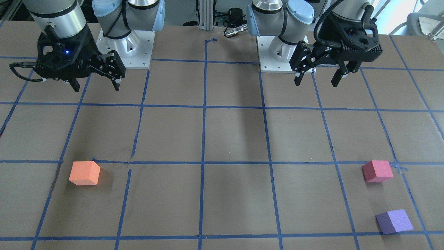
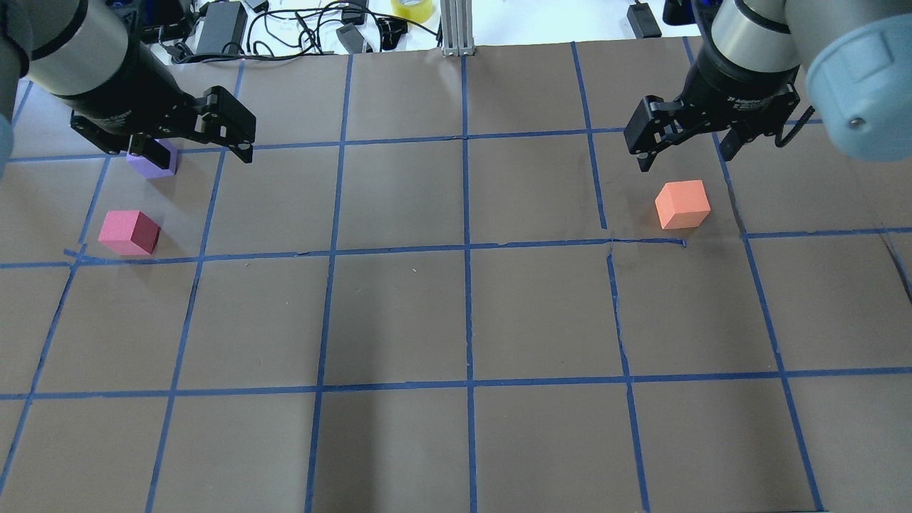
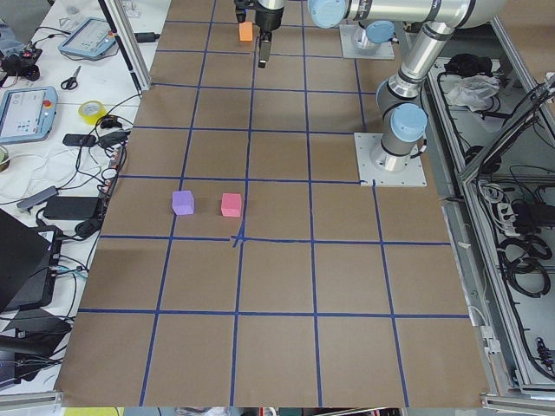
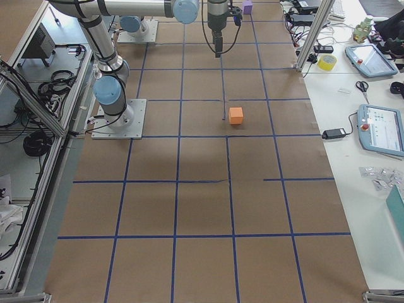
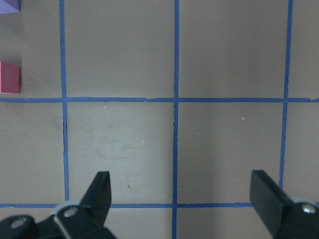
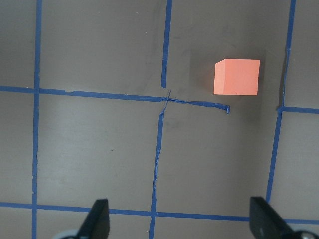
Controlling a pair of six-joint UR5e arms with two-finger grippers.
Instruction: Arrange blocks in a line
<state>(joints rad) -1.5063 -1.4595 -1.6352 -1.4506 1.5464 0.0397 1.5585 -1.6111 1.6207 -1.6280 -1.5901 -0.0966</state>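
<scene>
Right claw (image 1: 96, 85) hangs open and empty above the table, with the orange cube (image 1: 84, 173) lying out past its fingertips, away from the base, so this arm looks the nearer for that pick. Left claw (image 1: 316, 81), also open, has the pink cube (image 1: 377, 171) and then the purple cube (image 1: 394, 221) farther out on its outer side, well apart from orange.

I work in a robotics lab: my table (image 3: 277, 286) wears brown paper gridded with blue tape (image 3: 312, 243), and beyond its far edge sit 2 teach pendants (image 4: 380, 129), cables (image 2: 285, 32) and a tape roll (image 4: 327, 62).
</scene>
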